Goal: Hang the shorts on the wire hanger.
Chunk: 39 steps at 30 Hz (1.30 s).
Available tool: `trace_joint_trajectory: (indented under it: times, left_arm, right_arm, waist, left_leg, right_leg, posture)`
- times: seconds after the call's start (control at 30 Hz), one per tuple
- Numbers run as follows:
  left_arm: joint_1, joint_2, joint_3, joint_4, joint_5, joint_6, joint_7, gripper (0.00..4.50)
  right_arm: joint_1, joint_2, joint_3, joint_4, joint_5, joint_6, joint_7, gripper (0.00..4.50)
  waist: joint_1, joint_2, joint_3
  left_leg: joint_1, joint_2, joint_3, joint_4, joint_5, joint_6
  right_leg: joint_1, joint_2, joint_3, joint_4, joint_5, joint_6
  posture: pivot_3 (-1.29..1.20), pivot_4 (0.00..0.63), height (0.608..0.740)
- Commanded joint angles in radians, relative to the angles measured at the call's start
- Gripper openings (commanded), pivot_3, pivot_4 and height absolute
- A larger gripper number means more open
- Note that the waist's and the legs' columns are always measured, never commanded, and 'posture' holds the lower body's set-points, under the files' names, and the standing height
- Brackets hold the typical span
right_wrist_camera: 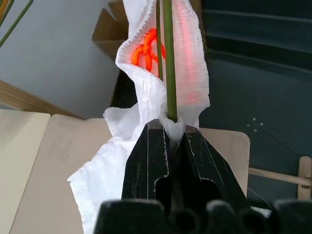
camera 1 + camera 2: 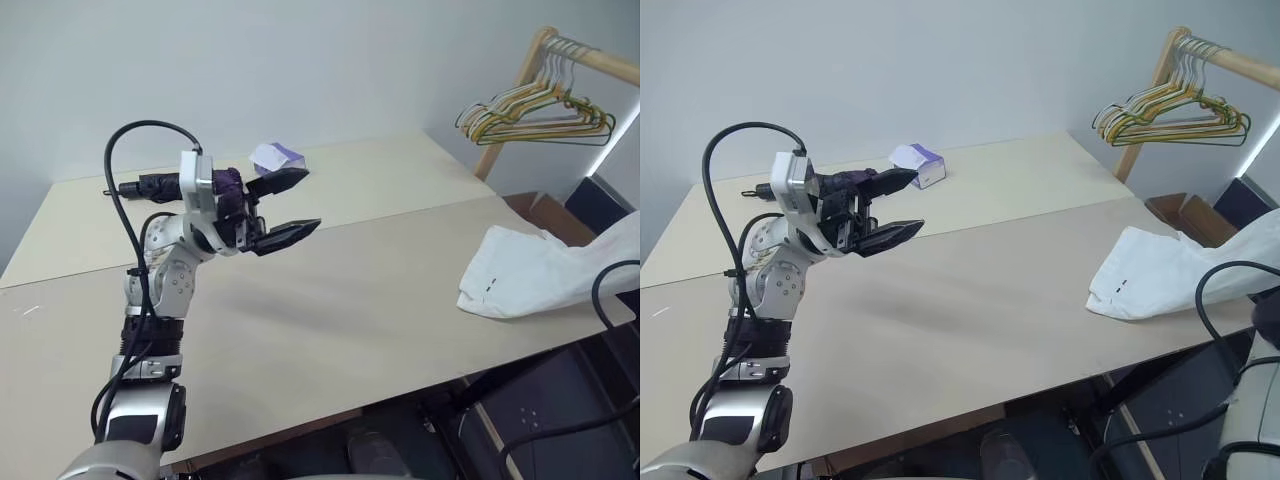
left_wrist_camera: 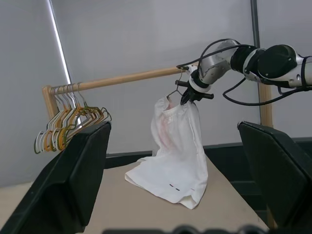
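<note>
Raised right claw [image 3: 186, 101] pinching shorts [image 3: 178, 153]

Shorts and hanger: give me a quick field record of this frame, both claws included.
shorts: lifted by the waistband, lower hem trailing on the table
wire hanger: pinched together with the waistband
right claw: shut on shorts and hanger, up by the wooden rail
left claw: open, empty, above the table
tissue box: far side of table
coloured hangers: bunched on rail

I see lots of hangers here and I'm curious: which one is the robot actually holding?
The thin olive-grey wire hanger, pinched with the white shorts in the right gripper. The yellow, green and white hangers hang bunched on the wooden rail, untouched.
</note>
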Motion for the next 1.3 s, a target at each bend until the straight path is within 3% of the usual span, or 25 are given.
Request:
trace_joint_trajectory:
  times: [0.03,0.33,0.47,0.67,0.93,1.17,1.3]
  left_arm:
    - [-0.034,0.005,0.017,0.004,-0.010,-0.013,-0.008,4.50]
    - [-0.050,-0.012,0.031,0.014,-0.024,-0.019,-0.013,4.50]
    - [-0.030,-0.014,0.036,-0.004,-0.024,-0.020,-0.006,4.50]
    - [-0.007,-0.013,0.034,-0.024,-0.016,-0.015,0.005,4.50]
    - [0.002,0.001,0.040,-0.034,-0.012,-0.010,0.020,4.50]
    - [0.034,0.022,0.047,-0.057,0.021,-0.031,0.061,4.50]
    - [0.092,0.058,0.057,-0.089,0.052,-0.042,0.096,4.50]
  right_arm:
    - [0.016,-0.005,0.030,0.002,0.021,-0.003,-0.043,0.06]
    - [0.050,0.035,0.155,-0.108,0.003,-0.024,-0.098,3.14]
    - [0.112,0.090,0.275,-0.252,-0.070,-0.004,-0.138,4.46]
    - [0.197,0.215,0.379,-0.514,-0.170,0.032,-0.215,4.46]
    - [0.318,0.306,0.704,-0.728,-0.433,-0.181,-0.255,4.46]
    - [0.365,0.364,0.876,-0.799,-0.544,-0.254,-0.151,4.46]
    - [0.437,0.393,0.962,-0.867,-0.538,-0.273,0.038,4.46]
  waist:
    - [-0.002,0.000,0.000]
    - [-0.015,0.002,0.002]
    - [-0.015,0.002,0.002]
    - [-0.014,0.003,0.001]
    - [-0.009,0.003,0.001]
    - [-0.008,0.003,0.001]
    - [0.002,0.003,0.001]
  left_leg:
    - [0.000,0.000,0.000,0.000,0.000,0.001]
    - [0.002,-0.002,-0.002,0.000,-0.002,0.003]
    - [0.004,-0.001,-0.003,0.000,-0.002,0.003]
    - [0.006,-0.002,-0.002,0.001,-0.002,0.003]
    - [0.005,-0.002,-0.003,0.001,-0.002,0.003]
    - [0.005,-0.002,-0.004,0.001,-0.002,0.003]
    - [0.005,-0.002,-0.004,0.001,-0.002,0.003]
  right_leg:
    - [0.001,0.000,0.000,-0.001,0.000,0.001]
    - [0.003,-0.001,0.003,-0.004,0.002,0.003]
    - [0.005,-0.001,0.004,-0.003,0.002,0.003]
    - [0.005,-0.001,0.006,-0.001,0.002,0.004]
    - [0.004,-0.001,0.006,-0.001,0.002,0.005]
    - [0.005,-0.001,0.006,-0.001,0.003,0.005]
    - [0.005,-0.001,0.006,-0.001,0.003,0.005]
  posture:
    - [-0.30,0.000,0.740]
    - [-0.28,0.000,0.740]
    - [-0.27,0.000,0.740]
    - [-0.26,0.000,0.740]
    - [-0.24,0.000,0.740]
    - [-0.20,0.000,0.740]
    - [-0.16,0.000,0.740]
